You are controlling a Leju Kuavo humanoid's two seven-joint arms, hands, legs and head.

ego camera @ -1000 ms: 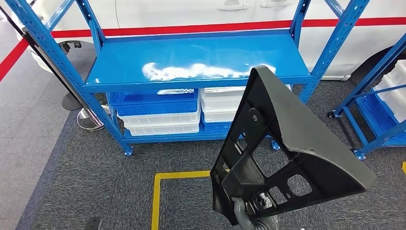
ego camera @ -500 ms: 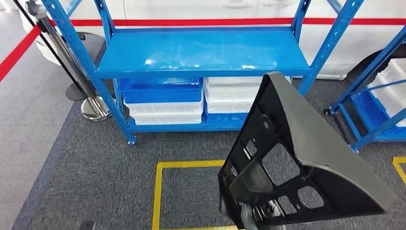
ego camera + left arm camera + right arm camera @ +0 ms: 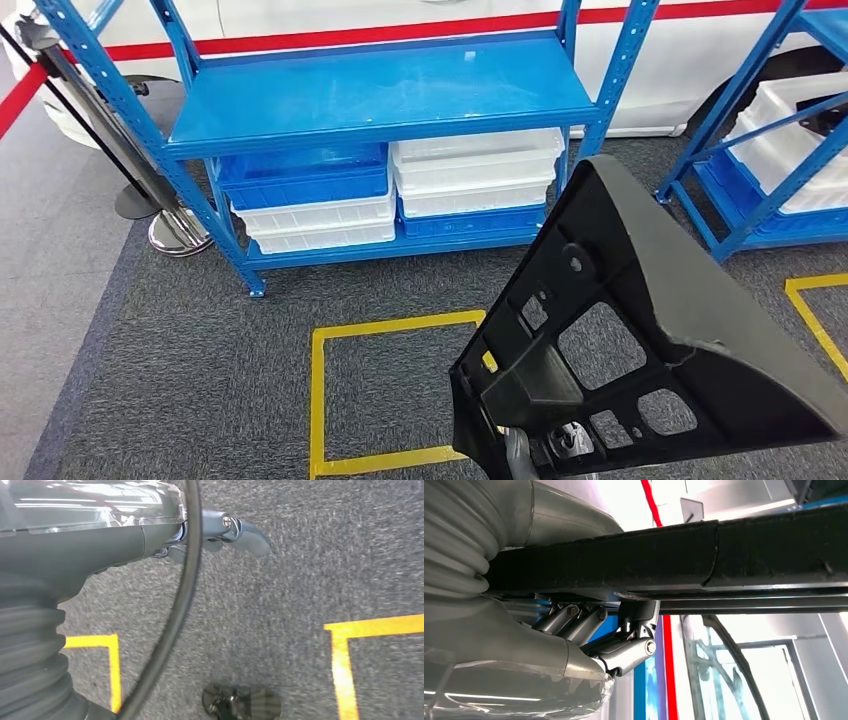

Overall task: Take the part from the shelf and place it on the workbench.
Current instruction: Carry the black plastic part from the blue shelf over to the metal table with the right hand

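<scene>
Right hand clamped on the black part, fingers curled under its edge; part held upright at 5 o'clock in head view, above the grey carpet. Blue shelf at 12 o'clock. Left hand hangs over carpet, holding nothing; finger spread: fully open.

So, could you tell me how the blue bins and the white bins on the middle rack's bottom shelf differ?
The blue bin tops the stack nearer the stanchion, above white ones; on the other side the white bins sit above a blue one. The upper blue bin looks deeper than the white bins under it. Both kinds are stacked rectangular plastic trays.
</scene>
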